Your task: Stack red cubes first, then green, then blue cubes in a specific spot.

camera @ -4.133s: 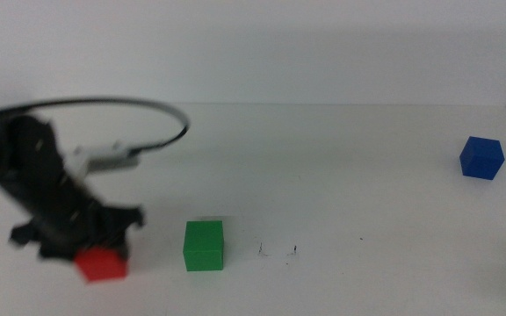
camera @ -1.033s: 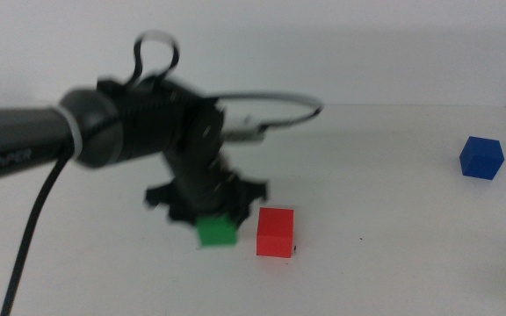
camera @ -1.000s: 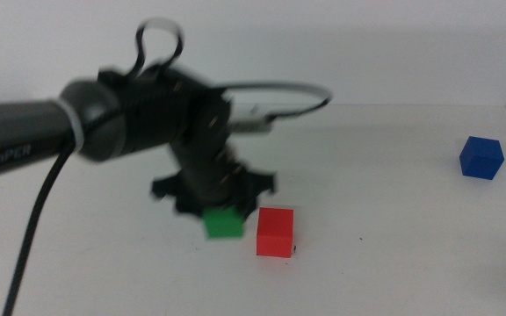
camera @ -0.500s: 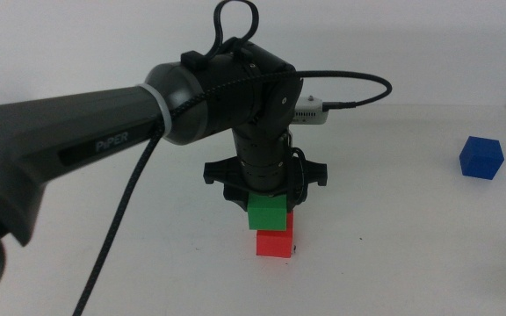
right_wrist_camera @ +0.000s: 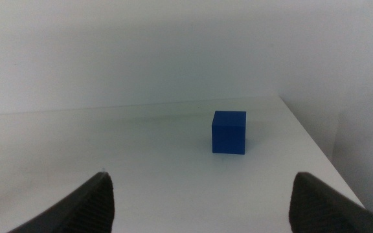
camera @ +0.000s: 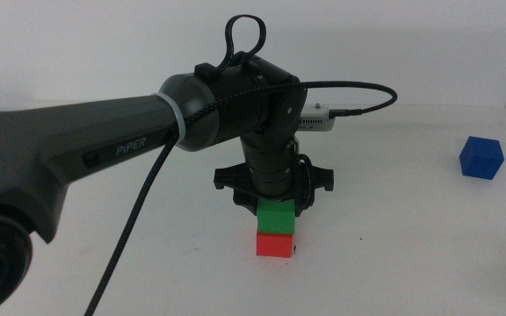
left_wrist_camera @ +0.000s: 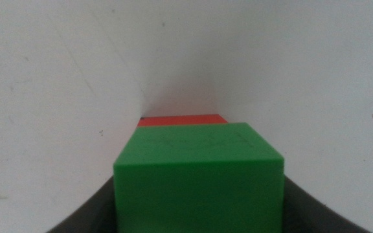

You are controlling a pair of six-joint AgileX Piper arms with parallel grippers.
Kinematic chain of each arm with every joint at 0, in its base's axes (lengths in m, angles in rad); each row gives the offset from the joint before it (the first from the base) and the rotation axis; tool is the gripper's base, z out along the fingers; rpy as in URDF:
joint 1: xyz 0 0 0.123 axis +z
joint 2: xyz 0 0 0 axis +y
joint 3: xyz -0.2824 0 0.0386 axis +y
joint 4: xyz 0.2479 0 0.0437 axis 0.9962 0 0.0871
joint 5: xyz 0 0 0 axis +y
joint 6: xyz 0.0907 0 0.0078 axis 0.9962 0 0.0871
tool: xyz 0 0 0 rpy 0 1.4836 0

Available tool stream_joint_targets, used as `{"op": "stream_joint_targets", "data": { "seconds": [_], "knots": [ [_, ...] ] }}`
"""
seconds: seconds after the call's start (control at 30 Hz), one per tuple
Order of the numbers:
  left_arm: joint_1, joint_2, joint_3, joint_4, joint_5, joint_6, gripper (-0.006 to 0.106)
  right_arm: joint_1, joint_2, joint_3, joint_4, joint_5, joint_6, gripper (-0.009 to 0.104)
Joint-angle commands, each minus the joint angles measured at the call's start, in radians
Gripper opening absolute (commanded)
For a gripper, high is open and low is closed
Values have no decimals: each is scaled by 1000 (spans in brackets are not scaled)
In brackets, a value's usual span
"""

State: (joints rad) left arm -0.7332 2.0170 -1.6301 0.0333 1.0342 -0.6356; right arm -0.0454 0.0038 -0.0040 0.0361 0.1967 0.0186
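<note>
My left gripper (camera: 276,207) points straight down mid-table, arm reaching in from the left, jaws clamped on the green cube (camera: 277,219). My right gripper (right_wrist_camera: 199,194) waits off-view, jaws spread wide.

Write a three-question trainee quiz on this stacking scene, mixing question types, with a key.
1. True or false: the green cube sits above the red cube.
2. Which gripper is shut on the green cube? A) left gripper B) right gripper
3. Fill in: the cube that stands alone near the table's far right edge is ____.

Key: 1 true; 2 A; 3 blue.
</note>
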Motion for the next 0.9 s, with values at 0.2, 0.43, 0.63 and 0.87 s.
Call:
{"op": "stream_joint_targets", "data": {
  "seconds": [0.2,0.43,0.63,0.87],
  "knots": [
    [-4,18,-7,-7,11,3,30,-5,-4,4,-8,-11,-9,92],
    [-4,22,-7,11,16,8,80,-5,-4,4,-8,-11,-9,92],
    [-1,-28,-42,30,95,56,94,-5,-4,4,-8,-11,-9,92],
    [-1,-310,-87,26,187,301,94,-5,-4,4,-8,-11,-9,92]
  ]
}}
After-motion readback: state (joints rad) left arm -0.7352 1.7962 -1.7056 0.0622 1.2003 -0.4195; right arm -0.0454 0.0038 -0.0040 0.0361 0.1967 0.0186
